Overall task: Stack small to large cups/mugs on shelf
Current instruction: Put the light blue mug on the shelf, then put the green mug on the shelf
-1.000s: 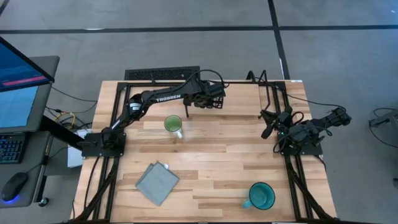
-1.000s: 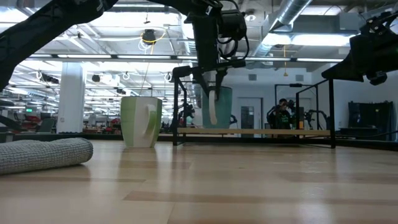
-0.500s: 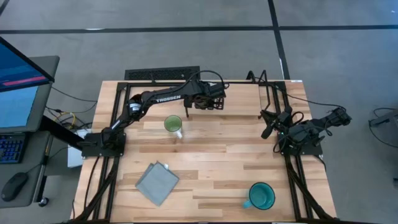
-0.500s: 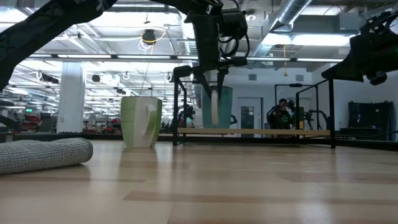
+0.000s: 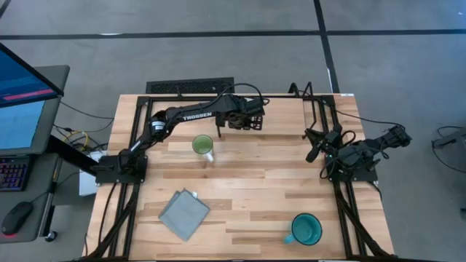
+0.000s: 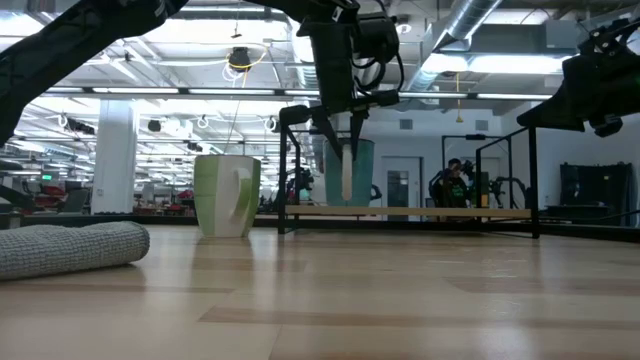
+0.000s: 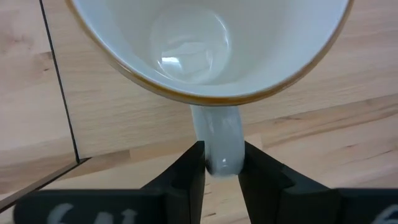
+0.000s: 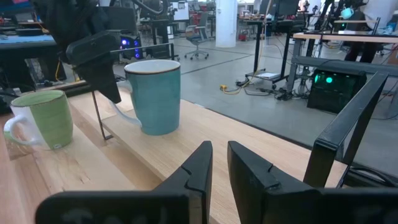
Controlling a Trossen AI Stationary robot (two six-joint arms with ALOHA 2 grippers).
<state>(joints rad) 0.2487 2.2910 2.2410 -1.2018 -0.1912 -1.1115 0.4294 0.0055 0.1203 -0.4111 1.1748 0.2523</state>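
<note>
The L gripper (image 7: 222,155) is pinched narrow on the handle (image 7: 217,134) of the white-lined mug (image 7: 205,43). One finger sits on each side of the loop and the bowl hangs just beyond the fingertips, mouth up. Seen from the R wrist, the mug's outside is pale blue-green and it stands upright on the shelf (image 8: 180,146), or a hair above it; contact can't be confirmed. The green mug (image 5: 202,145) is down on the table (image 5: 255,189), near the L gripper and back toward that arm's base. The teal mug (image 5: 306,229) is well apart from both hands, at the table's opposite edge. A grey cloth (image 5: 183,213) lies by that edge too, nearer the L arm's side. The R gripper (image 8: 219,163) waits off to the side w/ a thin slit between its fingers and nothing in it.

Step in hand, prob.: set this mug down on the shelf and let go.

- Confirm the base is flat on the plank before opening, since a drop, even a short one, could tip it.
- Keep the mug level, w/ no twist at the wrist.
- Open only enough to clear the handle, then back straight out along the handle line.
- Don't lift or swing sideways, as a finger could hook the loop and drag the mug off the narrow plank.
- Leave room above it, as the other mugs prob. have to stack w/ it.
</note>
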